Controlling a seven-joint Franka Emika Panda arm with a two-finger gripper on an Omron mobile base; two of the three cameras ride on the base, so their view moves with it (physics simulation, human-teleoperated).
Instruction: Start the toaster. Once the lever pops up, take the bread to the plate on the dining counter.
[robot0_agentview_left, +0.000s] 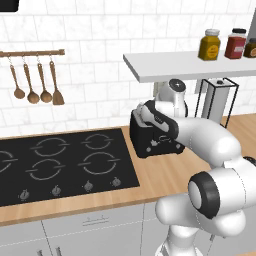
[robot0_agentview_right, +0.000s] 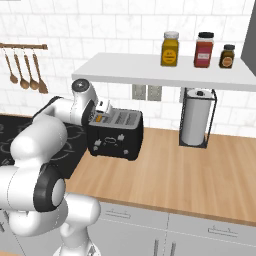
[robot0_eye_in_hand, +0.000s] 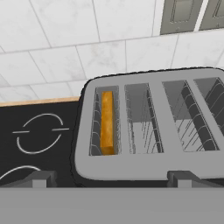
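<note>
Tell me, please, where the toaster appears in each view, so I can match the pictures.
Left base view: toaster at centre, right of the stove, partly behind the arm.
Right base view: toaster left of centre, on the wood counter.
Hand view: toaster seen from above.
Shared landmark: the black stove.

Toaster (robot0_agentview_right: 116, 136): black, boxy, grey slotted top, light controls on front; upright on wood-topped wall counter, just beside the stove. Bread (robot0_eye_in_hand: 107, 122): golden-brown slice, standing on edge in the slot nearest the stove.
</note>
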